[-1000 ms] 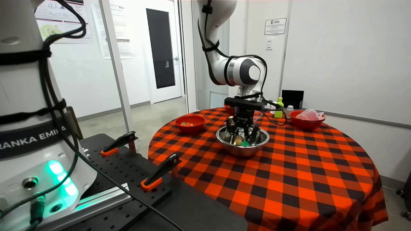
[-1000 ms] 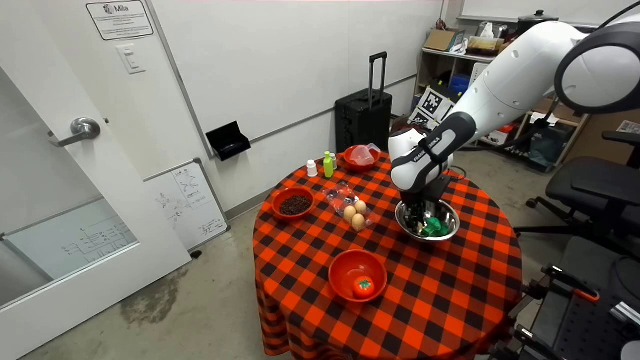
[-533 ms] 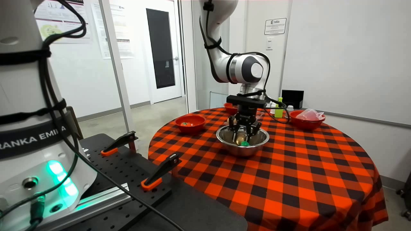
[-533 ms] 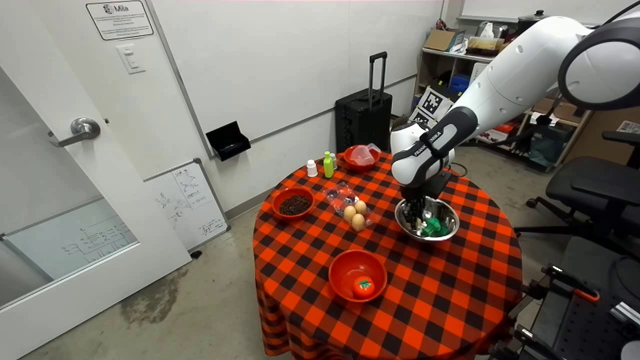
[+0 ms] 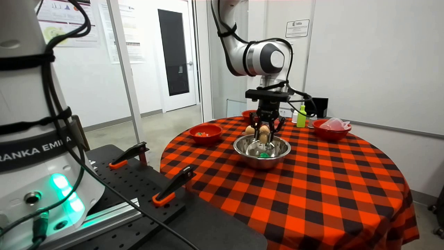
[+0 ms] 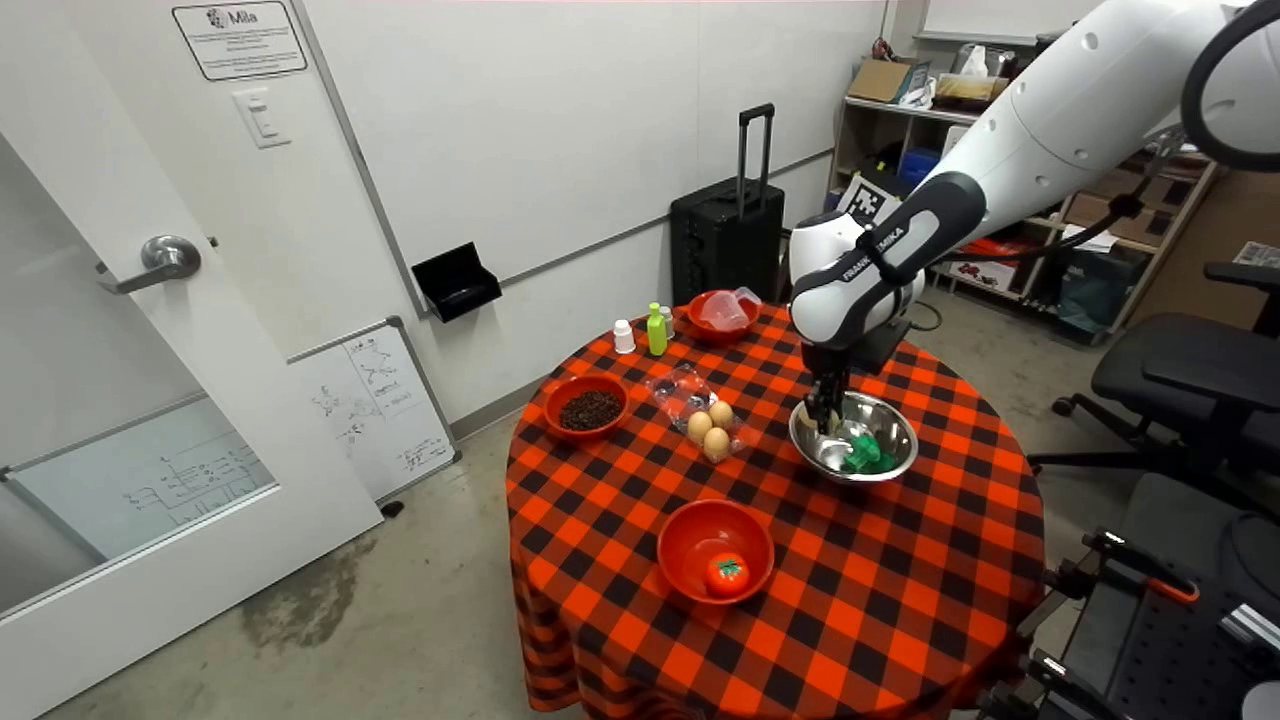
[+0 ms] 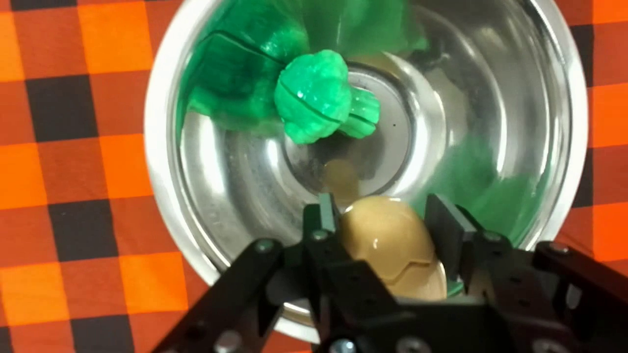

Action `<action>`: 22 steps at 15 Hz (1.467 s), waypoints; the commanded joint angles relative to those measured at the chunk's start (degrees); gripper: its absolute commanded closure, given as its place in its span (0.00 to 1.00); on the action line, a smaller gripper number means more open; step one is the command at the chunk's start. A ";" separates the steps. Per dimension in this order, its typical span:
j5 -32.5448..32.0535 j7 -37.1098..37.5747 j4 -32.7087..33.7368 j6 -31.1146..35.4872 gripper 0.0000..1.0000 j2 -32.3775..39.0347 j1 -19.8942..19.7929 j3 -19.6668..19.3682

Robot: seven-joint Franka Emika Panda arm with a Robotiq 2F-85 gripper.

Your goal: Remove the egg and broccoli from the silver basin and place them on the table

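Note:
The silver basin (image 5: 262, 164) stands on the checkered table (image 5: 312, 180); it also shows in the other views (image 6: 907, 445) (image 7: 159, 147). My gripper (image 5: 264, 139) is above the basin, its fingers shut on the tan egg (image 7: 392, 240). The egg hangs between the fingertips at about rim height in an exterior view (image 5: 263, 138). In an exterior view the gripper (image 6: 825, 415) hides the egg. In the wrist view the gripper (image 7: 385, 215) has a finger on each side of the egg. The green broccoli (image 7: 314, 98) lies on the basin floor, apart from the gripper, and shows in both exterior views (image 5: 264, 155) (image 6: 865, 452).
A clear carton (image 6: 668, 395) with three eggs (image 6: 716, 443) lies beside the basin. Red bowls hold a tomato (image 6: 700, 525), dark beans (image 6: 585, 436) and a clear plastic jug (image 6: 715, 335). A yellow-green bottle (image 6: 656, 332) and small white containers (image 6: 624, 338) stand near the far edge.
A second ago the fingers were wider apart around the egg, low in the basin. They have closed on it, and the gripper and egg have risen. The broccoli and basin have not moved.

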 commanded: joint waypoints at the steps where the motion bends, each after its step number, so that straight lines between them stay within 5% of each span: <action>1: 0.08 -1.37 -7.89 2.52 0.77 -7.38 -0.14 0.72; 11: 1.49 -11.17 -19.88 -0.31 0.77 -16.92 1.01 6.75; 22: -2.98 -11.92 -12.40 -4.71 0.77 -5.11 6.50 7.20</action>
